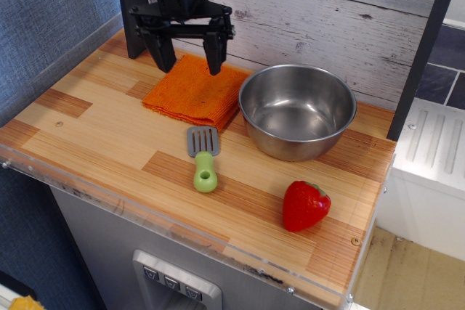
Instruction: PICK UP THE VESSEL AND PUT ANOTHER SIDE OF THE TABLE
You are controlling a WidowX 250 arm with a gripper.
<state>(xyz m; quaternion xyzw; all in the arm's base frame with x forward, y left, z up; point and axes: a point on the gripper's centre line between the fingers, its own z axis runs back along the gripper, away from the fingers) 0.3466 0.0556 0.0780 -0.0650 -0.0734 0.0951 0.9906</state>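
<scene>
- the table (94, 132), a light wood-plank top with darker brown strips and a clear edge along the bottom, is seen filling most of the frame, with blue textured wall at the left and whitewashed boards behind.
- the gripper (189, 54) is seen in the upper left of the frame, pointed downward over the back part of the orange cloth (195, 92); its 2 black fingers are spread wide apart and nothing is held between them. whether the fingertips touch the cloth cannot be told.
- the orange cloth is laid folded on the table in the upper centre-left, its right edge just beside the bowl's left side, possibly touching.
- a small spatula (203, 157), with a grey slotted blade and a green handle, is laid at the centre of the frame, just below the cloth, blade toward the back.
- the vessel (297, 111), a round shiny steel bowl with a rolled rim, is seen upright and empty at the centre-right of the frame, resting on the table near the back wall, well apart from the gripper.
- a red strawberry (304, 205) is placed at the lower right, below the vessel and apart from it.
</scene>
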